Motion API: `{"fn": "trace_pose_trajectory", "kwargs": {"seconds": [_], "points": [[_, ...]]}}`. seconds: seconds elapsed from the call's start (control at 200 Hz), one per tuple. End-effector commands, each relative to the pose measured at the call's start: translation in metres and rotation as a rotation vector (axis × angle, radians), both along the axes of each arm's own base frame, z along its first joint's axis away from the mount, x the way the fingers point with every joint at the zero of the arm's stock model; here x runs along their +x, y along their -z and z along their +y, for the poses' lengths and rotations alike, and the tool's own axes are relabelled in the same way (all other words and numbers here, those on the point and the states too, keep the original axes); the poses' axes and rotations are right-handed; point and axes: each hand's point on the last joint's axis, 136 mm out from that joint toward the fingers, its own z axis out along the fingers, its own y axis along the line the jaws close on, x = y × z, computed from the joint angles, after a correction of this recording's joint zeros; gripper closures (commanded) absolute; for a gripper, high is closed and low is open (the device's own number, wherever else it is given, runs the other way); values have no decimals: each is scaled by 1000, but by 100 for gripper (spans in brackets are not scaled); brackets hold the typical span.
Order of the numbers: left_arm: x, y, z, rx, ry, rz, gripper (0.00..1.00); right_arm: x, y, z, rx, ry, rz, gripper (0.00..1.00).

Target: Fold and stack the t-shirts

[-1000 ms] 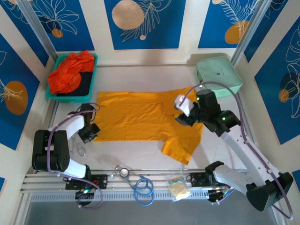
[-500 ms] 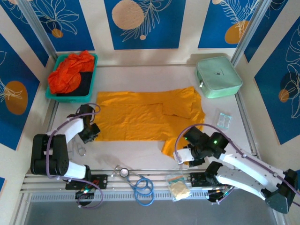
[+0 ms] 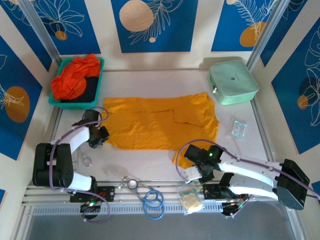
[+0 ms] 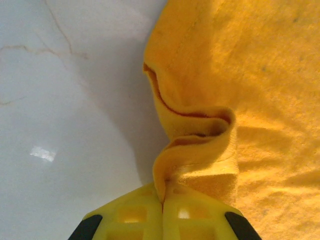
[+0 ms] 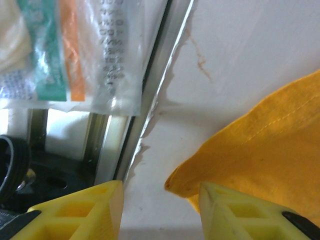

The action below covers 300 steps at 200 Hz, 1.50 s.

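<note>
1. At the near edge of the bench (image 3: pixel 150 162), a blue stethoscope (image 3: pixel 151 198) and a sealed plastic packet (image 3: pixel 190 199) are seen from above. The packet's coloured bands are resolved in the right wrist view.
2. Just beyond them, the right tool (image 3: pixel 191 169) is set at the near corner of the mustard-yellow t-shirt (image 3: pixel 150 125). The right wrist view shows it released, its yellow fingers (image 5: pixel 75 207) spread wide with the cloth corner between them. Whether the cloth is touched cannot be told.
3. The left tool (image 3: pixel 97 136) is placed at the shirt's left edge. Its state cannot be read from above, but the left wrist view shows it clenched on a raised fold of yellow cloth.
4. The shirt itself is spread mid-bench.
5. Farthest back, the red-orange t-shirts (image 3: pixel 72 77) are heaped in a teal tray (image 3: pixel 100 80) at the left. A mint-green case (image 3: pixel 232 81) is seen at the right.
</note>
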Motion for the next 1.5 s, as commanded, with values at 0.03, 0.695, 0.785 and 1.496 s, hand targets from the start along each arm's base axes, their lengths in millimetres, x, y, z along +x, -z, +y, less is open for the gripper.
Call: {"fn": "trace_pose_trajectory", "kwargs": {"seconds": [0.03, 0.695, 0.785, 1.496], "points": [[4, -8, -4, -14, 22, -42, 100, 2, 2, 6, 15, 1, 5, 57], [6, -5, -5, -16, 30, -46, 100, 23, 15, 4, -88, 60, -33, 73], [6, -4, -5, -21, 31, -47, 100, 25, 13, 4, -104, 73, -33, 82], [-29, -4, -1, -3, 11, 16, 100, 30, -94, -43, -23, 209, -346, 100]]}}
